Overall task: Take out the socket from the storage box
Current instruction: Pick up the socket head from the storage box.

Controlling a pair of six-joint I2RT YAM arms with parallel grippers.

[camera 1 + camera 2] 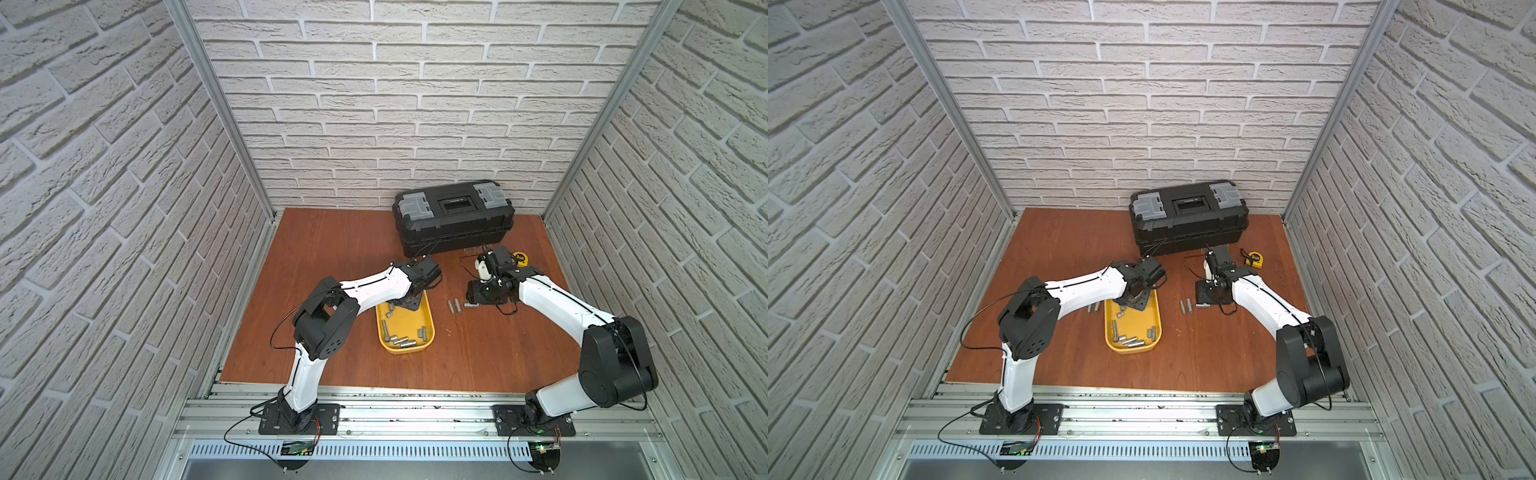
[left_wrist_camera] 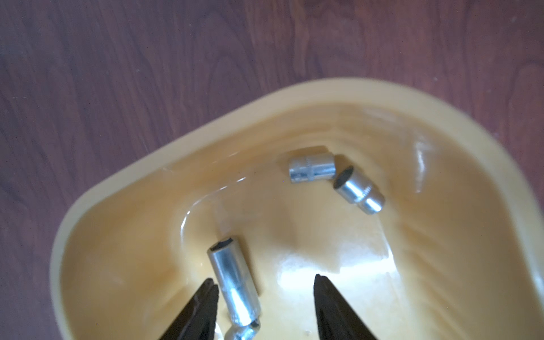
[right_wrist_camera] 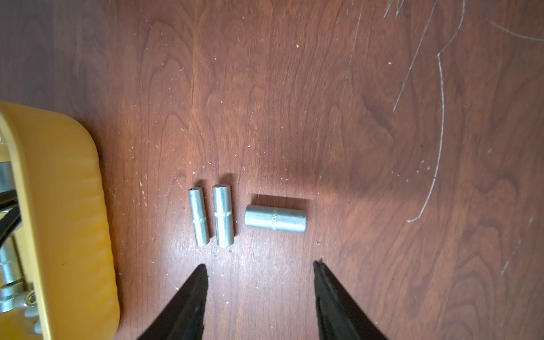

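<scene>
The worktop [image 1: 332, 257] carried a shut black toolbox [image 1: 453, 216] at its far edge, out of the arms' way. Nearer the robot lay the yellow storage box [image 1: 409, 322], open-topped between the two arms so that either could reach in.

The left end effector [image 2: 264, 280] was lowered into the far end of the storage box. Its jaws were apart and clamped on nothing, straddling a long socket [image 2: 234, 285] that lay flat on the tub's floor. One finger [image 2: 200, 312] stood just beside the socket; whether it touched could not be told. That stance read as lining up a pinch across the socket's width, which suits a round thing that would roll if nudged from one side.

The right end effector [image 3: 259, 265] hung over bare worktop beside the box, jaws likewise apart and empty. It was near three sockets [image 3: 223, 216] laid out on the wood, which was likely the set-down place.

Two shorter sockets [image 2: 312, 167] lay nearly end to end by the tub's end wall, and a cluster of sockets [image 1: 401, 340] lay at its near end, so much of the job looked undone.
</scene>
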